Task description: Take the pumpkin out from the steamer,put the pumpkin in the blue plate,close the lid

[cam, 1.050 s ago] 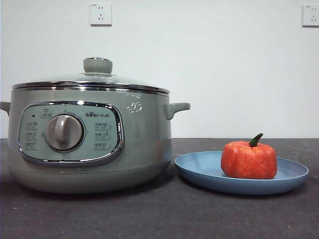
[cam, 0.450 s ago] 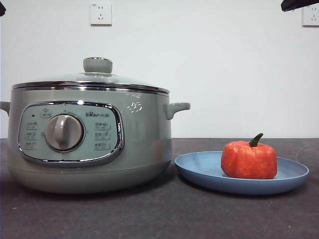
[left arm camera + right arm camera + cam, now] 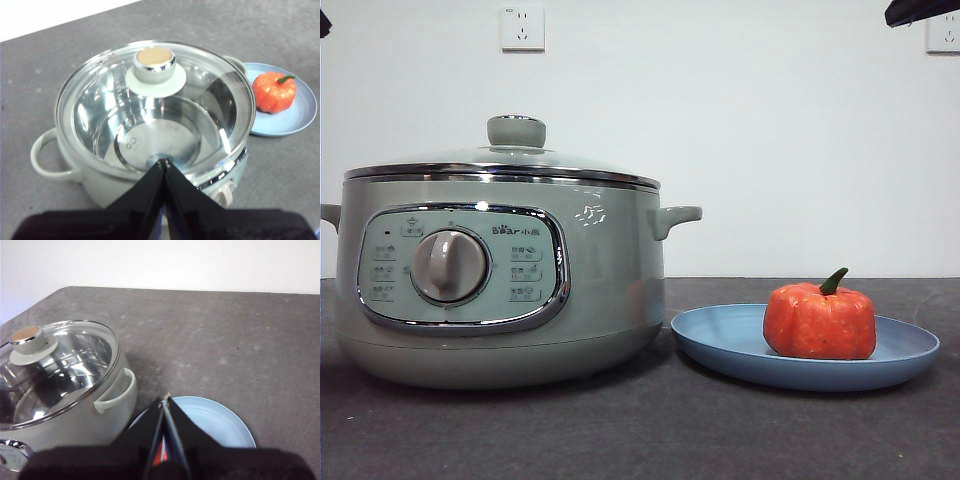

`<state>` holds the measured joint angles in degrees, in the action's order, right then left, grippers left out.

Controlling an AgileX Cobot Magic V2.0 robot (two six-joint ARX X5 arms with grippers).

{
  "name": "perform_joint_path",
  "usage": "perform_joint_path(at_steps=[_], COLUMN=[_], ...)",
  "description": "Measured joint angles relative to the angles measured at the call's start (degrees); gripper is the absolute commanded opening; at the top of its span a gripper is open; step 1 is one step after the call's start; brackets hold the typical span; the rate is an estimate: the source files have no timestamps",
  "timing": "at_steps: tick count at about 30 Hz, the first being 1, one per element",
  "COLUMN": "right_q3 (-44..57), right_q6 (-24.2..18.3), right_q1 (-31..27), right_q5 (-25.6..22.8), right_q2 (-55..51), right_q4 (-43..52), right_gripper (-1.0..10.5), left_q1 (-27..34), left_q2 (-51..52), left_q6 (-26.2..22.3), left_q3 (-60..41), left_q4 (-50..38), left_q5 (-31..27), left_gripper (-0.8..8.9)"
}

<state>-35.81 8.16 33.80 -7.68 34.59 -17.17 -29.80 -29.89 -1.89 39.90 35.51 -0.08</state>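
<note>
The sage-green steamer (image 3: 500,280) stands at the left with its glass lid (image 3: 510,160) on; through the lid the pot looks empty in the left wrist view (image 3: 155,110). The orange-red pumpkin (image 3: 820,320) sits in the blue plate (image 3: 720,345) to the steamer's right, also in the left wrist view (image 3: 274,91). My left gripper (image 3: 164,162) is shut and empty, high above the steamer's near rim. My right gripper (image 3: 166,399) is shut and empty, high above the plate (image 3: 215,420), hiding most of the pumpkin. Both arms show only as black tips at the front view's top corners (image 3: 920,10).
The steamer has side handles (image 3: 675,217) and a grey dial (image 3: 448,266) on its front panel. The dark grey table (image 3: 650,430) extends in front. Wall sockets (image 3: 522,28) sit on the white wall behind.
Black arm tips have come into the front view's top corners since a second ago. The steamer, lid, pumpkin and plate have not moved.
</note>
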Motion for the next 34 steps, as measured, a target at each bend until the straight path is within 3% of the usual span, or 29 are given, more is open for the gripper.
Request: perform_joint_path(at_steps=[4,7,12,18,26,34], right_q3=[0.0,0.0,0.0,0.0,0.0,0.0], right_q6=[0.0,0.0,0.0,0.0,0.0,0.0], right_q1=[0.0,0.0,0.0,0.0,0.0,0.0], right_q5=[0.0,0.0,0.0,0.0,0.0,0.0], right_q2=[0.0,0.0,0.0,0.0,-0.1,0.0], right_q4=[0.0,0.0,0.0,0.0,0.0,-0.2], right_gripper=[-0.2,-0.2,-0.2,-0.2,-0.2,-0.2], left_q1=[2.5,7.3,17.0,25.5,27.7,27.8], left_q2=[8.0,16.2,25.1,28.0,28.5,28.9], left_q6=[0.0,0.0,-0.4,-0.5,0.0,1.2], left_q3=[-0.4,-2.7,-14.5,-27.8,-38.6,-38.8], left_q4=[1.2,-4.3,-15.9,-17.3,-24.4,-25.1], left_q5=[0.5,0.4,-3.6,-4.4,-4.2,-4.1], left_gripper=[-0.03,-0.03,-0.03,-0.03,-0.03,-0.03])
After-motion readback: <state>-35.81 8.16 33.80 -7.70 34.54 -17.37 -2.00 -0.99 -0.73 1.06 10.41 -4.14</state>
